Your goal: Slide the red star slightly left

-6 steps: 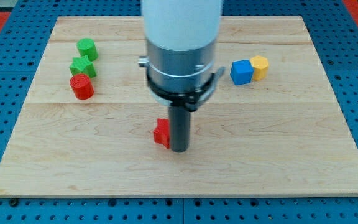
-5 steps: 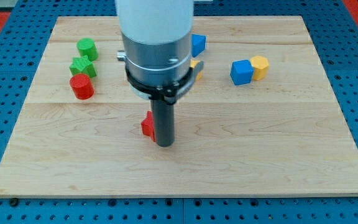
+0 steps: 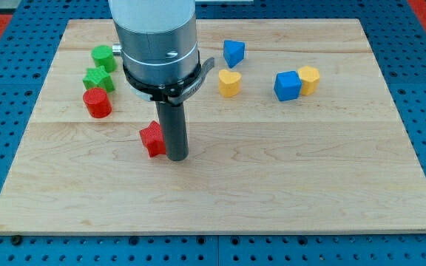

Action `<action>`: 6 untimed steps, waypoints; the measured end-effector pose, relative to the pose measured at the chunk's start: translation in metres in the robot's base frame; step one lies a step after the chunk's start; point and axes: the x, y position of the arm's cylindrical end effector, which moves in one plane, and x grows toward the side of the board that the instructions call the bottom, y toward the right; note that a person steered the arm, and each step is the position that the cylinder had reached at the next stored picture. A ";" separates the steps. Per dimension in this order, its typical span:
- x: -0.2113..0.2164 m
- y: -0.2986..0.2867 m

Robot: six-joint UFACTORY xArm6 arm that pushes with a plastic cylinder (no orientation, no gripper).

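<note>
The red star point(image 3: 152, 138) lies on the wooden board point(image 3: 287, 162), left of the board's centre. My tip point(image 3: 177, 157) rests on the board right against the star's right side. The rod hides the star's right edge, and the arm's wide body above hides part of the board's top left.
At the left stand a green cylinder point(image 3: 103, 57), a green star point(image 3: 98, 78) and a red cylinder point(image 3: 97, 103). A blue triangular block point(image 3: 233, 52) and a yellow heart point(image 3: 230, 83) sit at top centre. A blue cube point(image 3: 287, 85) touches a yellow block point(image 3: 309, 78) at the right.
My tip has moved to the view's left and slightly up, pushing the red star along with it. The arm's body no longer covers the blue triangular block and yellow heart.
</note>
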 end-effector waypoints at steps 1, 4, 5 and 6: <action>0.000 -0.001; -0.011 0.001; -0.025 0.001; -0.032 -0.015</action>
